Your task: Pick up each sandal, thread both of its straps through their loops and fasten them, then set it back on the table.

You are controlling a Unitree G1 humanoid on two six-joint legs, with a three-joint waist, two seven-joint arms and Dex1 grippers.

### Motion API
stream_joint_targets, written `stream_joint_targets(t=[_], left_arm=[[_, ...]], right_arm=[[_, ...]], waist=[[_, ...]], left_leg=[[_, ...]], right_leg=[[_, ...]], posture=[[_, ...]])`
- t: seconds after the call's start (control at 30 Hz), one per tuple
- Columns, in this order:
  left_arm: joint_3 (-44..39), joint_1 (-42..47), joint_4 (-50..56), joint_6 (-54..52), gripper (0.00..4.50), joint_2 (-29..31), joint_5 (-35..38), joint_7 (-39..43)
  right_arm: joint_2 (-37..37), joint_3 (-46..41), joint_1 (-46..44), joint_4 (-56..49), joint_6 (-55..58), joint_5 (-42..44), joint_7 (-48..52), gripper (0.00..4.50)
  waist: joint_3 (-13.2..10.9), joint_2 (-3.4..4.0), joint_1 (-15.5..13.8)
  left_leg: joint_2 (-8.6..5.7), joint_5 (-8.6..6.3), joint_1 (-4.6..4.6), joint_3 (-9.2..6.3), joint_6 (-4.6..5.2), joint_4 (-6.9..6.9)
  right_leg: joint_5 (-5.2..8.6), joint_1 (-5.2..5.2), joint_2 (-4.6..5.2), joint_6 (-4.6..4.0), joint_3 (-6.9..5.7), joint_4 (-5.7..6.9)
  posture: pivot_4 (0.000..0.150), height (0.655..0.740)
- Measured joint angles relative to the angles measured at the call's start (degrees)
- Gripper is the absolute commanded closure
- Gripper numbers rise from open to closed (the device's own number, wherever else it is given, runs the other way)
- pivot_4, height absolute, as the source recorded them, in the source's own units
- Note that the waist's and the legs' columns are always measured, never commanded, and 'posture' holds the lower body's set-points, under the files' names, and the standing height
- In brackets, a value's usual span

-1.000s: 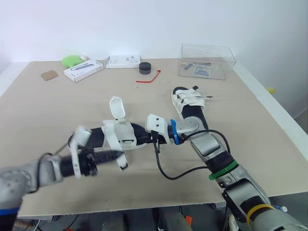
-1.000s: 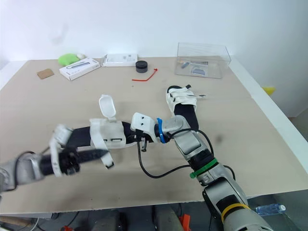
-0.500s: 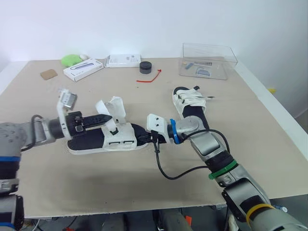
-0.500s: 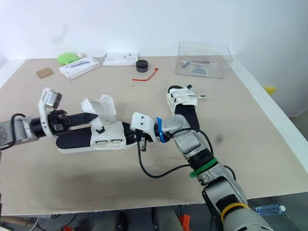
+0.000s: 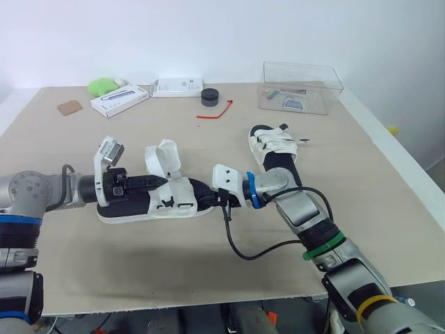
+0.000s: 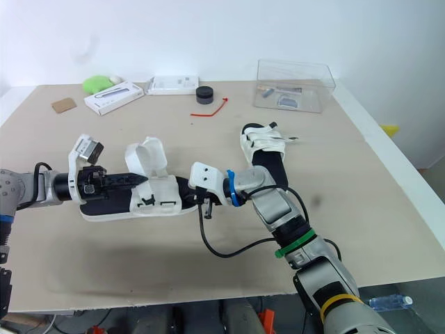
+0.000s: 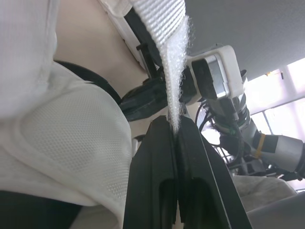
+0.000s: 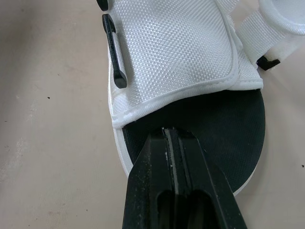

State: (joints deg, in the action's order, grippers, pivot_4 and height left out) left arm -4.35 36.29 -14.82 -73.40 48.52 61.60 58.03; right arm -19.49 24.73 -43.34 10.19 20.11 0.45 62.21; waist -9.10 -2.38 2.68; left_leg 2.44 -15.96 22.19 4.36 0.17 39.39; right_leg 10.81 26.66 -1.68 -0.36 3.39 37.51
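A sandal (image 5: 156, 202) with a black sole and white straps lies flat at mid-table. My left gripper (image 5: 162, 179) reaches in over its heel end and is shut on a loose white strap (image 7: 174, 57), which curls up above the upper. At the toe end my right gripper (image 8: 174, 132) is shut, its tips resting on the black footbed (image 8: 224, 129) just past the white upper. The second sandal (image 5: 275, 150) lies to the right and farther back, beside my right forearm, with its straps laid across it.
A clear plastic box (image 5: 300, 89) stands at the back right. Along the back edge are a black round puck (image 5: 209, 97), a red tie (image 5: 215, 111), two white boxes (image 5: 119, 100), a green lump (image 5: 103, 87) and a brown square (image 5: 70, 108). A black cable (image 5: 257, 252) loops under my right arm.
My left gripper swung from the near left up over the sandal's heel end and carried the strap along. The upright strap flap now curls over. The right arm held still.
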Motion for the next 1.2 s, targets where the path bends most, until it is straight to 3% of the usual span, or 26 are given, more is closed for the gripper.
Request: stream_joint_targets(t=[1.2], left_arm=[[-0.2, 3.8, -3.8, 0.7, 4.47, -0.3, -10.1, 9.5]], right_arm=[[-0.3, 0.0, 0.2, -0.6, 0.0, -0.1, 0.1, 4.5]], waist=[[0.0, -0.02, 0.0]], left_leg=[[-0.15, 0.0, 0.1, -0.01, 0.0, 0.12]], right_leg=[[0.12, 0.3, 0.09, -0.11, 0.14, 0.56]], posture=[[0.15, 0.7261]])
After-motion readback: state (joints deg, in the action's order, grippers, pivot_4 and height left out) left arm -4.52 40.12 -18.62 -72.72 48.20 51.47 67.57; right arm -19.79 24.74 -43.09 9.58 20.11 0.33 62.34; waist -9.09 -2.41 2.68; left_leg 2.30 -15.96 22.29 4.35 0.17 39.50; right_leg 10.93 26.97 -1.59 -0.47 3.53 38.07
